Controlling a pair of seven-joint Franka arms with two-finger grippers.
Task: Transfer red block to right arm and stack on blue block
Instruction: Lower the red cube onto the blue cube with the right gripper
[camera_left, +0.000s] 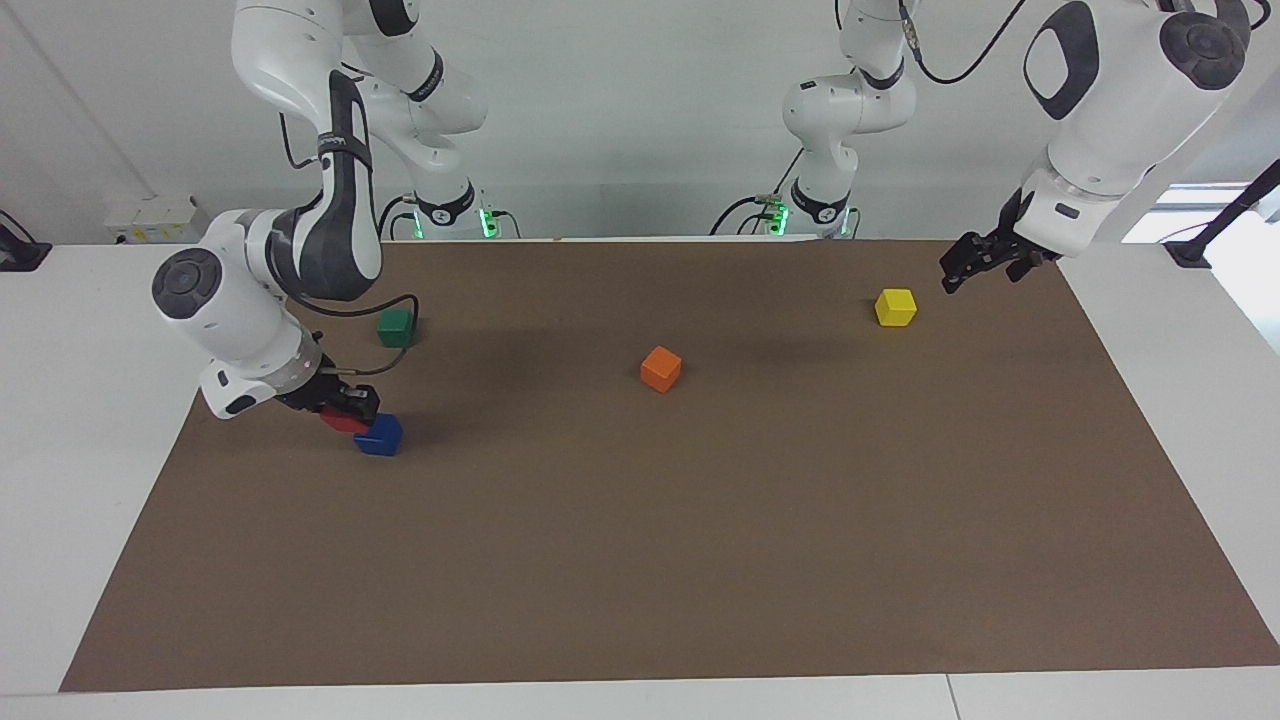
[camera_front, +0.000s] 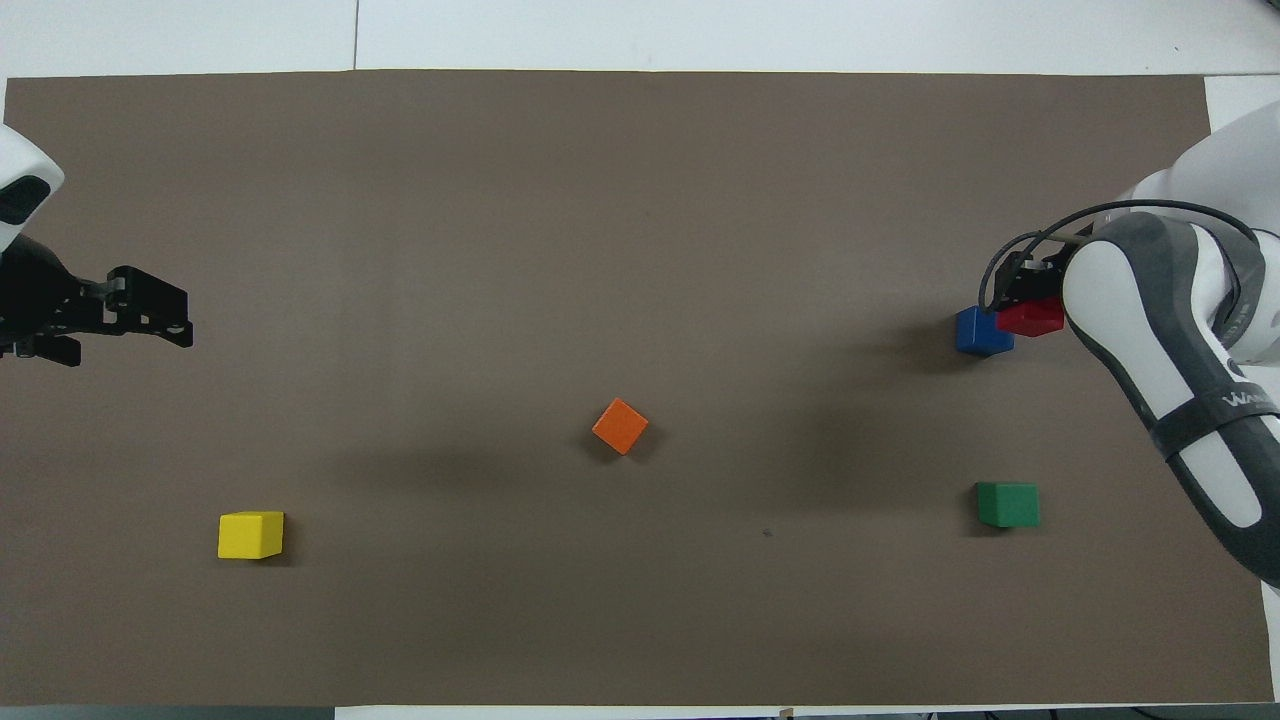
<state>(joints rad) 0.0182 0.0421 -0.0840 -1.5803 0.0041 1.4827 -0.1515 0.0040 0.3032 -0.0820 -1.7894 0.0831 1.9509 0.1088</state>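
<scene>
Mat (camera_left: 640, 560): brown, matte, paper-like sheet; covers most of the white table (camera_left: 90, 480) in both views.
Right arm (camera_left: 300, 240): enters at upper left of the facing view; white jointed shell with black panels.
Left arm (camera_left: 1120, 110): upper right of the facing view; judged to be waiting.
Right gripper (camera_left: 345, 408): lower left of the facing view, low over the mat; clenched on the red block.
Left gripper (camera_left: 975, 262): held in the air at upper right, near the yellow block (camera_left: 896, 307); open.
Red block (camera_left: 343, 420): held tilted, just beside the blue block and touching or nearly touching its upper edge; not yet seated on top.
Blue block (camera_left: 379, 436): flat on the mat, lower left.
Other blocks: orange (camera_left: 661, 369) at centre, green (camera_left: 397, 327) at upper left.
Handling: red block judged light, rigid, matte, little slip; best gripped on two flat parallel faces.
</scene>
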